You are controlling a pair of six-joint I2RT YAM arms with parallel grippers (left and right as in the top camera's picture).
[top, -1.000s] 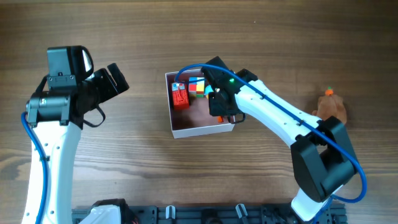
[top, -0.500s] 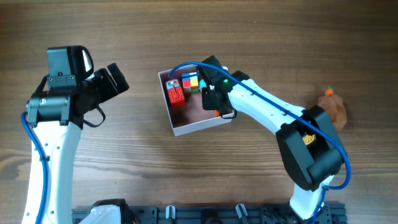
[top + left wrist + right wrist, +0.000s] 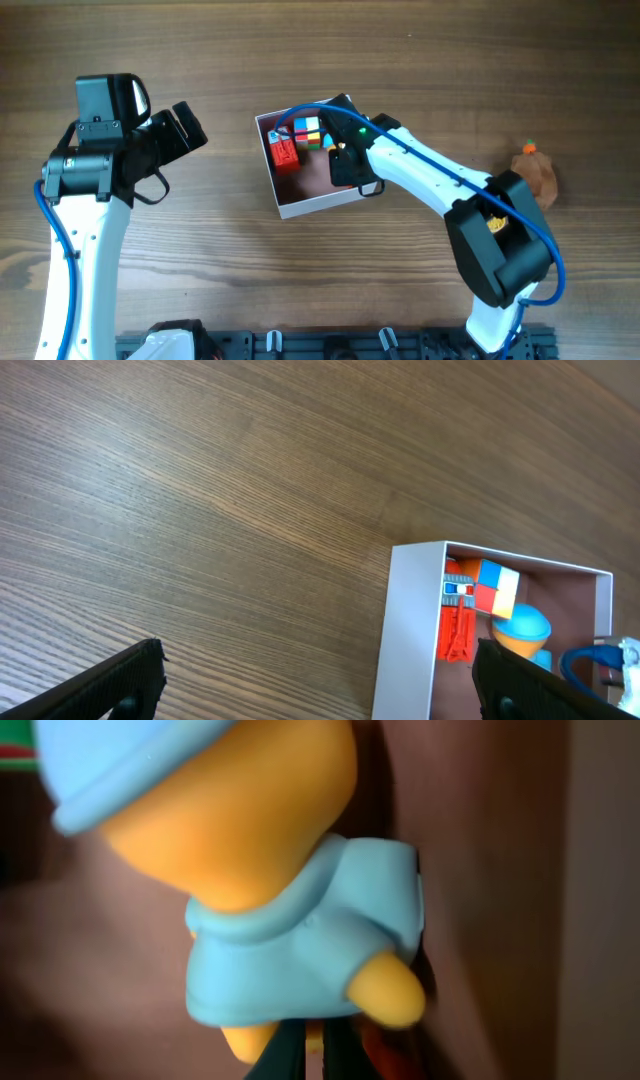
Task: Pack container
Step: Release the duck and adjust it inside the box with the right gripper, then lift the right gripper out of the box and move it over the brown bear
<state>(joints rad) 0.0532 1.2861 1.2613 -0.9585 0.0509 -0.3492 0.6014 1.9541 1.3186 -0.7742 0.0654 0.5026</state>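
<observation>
The container [image 3: 318, 206] is a shallow square box with white walls and a dusty pink inside, at the table's middle. It holds a red toy [image 3: 285, 153], a multicoloured cube [image 3: 309, 131] and a blue and yellow toy figure [image 3: 290, 920]. My right gripper [image 3: 334, 151] reaches into the box at its right side. In the right wrist view its fingers [image 3: 315, 1055] are closed on nothing, just by the figure. My left gripper [image 3: 186, 128] is open and empty, well left of the box. The left wrist view shows the box's white wall [image 3: 408, 630] between its open fingers [image 3: 320, 695].
A brown stuffed toy with an orange tip [image 3: 536, 172] lies at the far right of the wooden table. A black rail [image 3: 330, 345] runs along the front edge.
The container has slid and turned a little to the left with my right gripper inside it. The right arm has folded leftward. The left arm has not moved.
</observation>
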